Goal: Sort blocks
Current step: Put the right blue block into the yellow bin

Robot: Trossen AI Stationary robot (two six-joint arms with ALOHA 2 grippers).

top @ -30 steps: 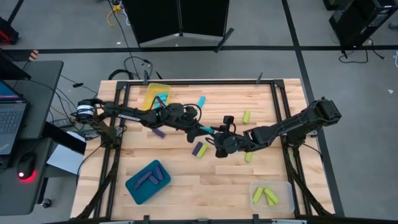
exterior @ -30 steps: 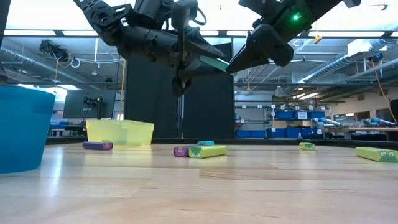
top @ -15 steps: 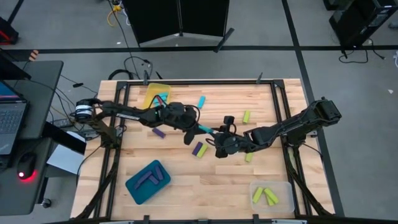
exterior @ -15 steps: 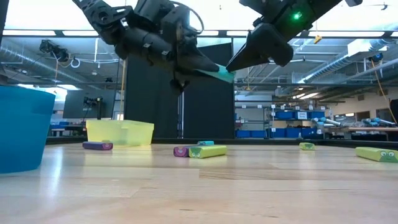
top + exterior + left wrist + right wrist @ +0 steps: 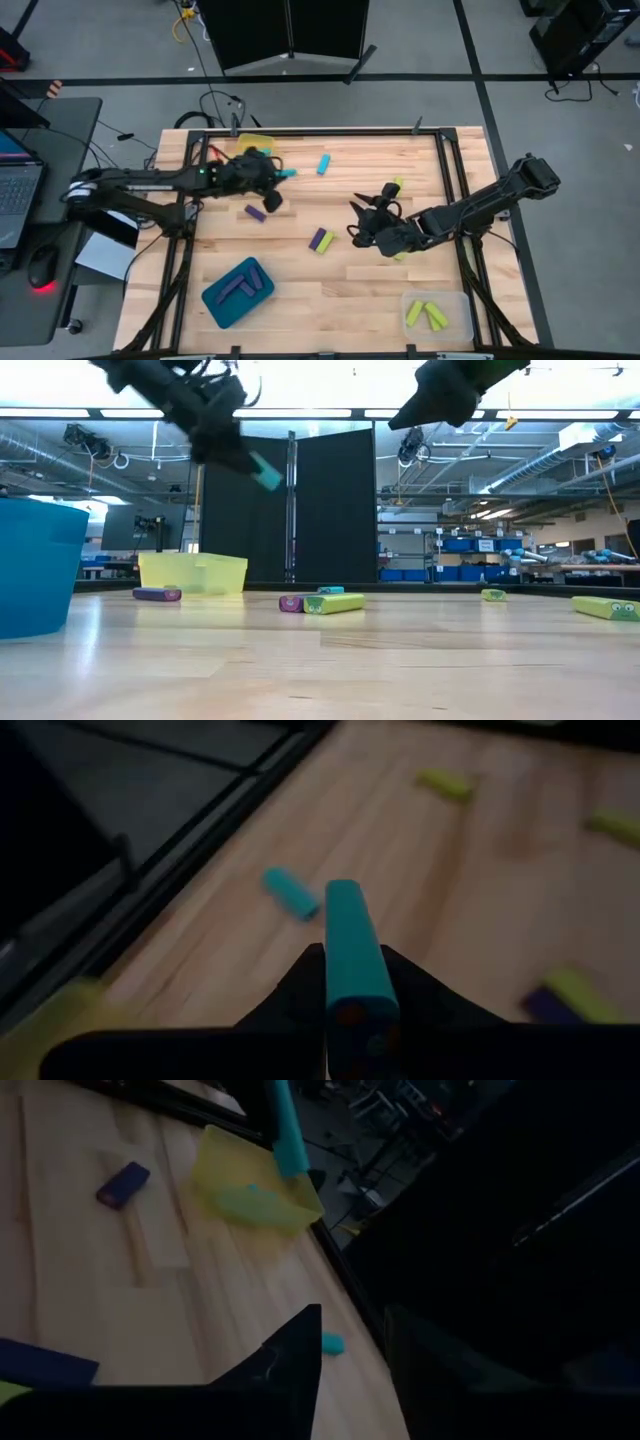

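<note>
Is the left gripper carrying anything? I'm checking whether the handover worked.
Yes, in the left wrist view a cyan block sits clamped between the left gripper's dark fingers.

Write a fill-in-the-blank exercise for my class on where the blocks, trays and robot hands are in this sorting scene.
1. The left hand grips a block coloured ____.
2. The blue tray holds blocks coloured ____.
3. The clear tray holds blocks of the colour ____.
4. The right hand holds ____.

Missing words: cyan; purple; yellow-green; nothing
</note>
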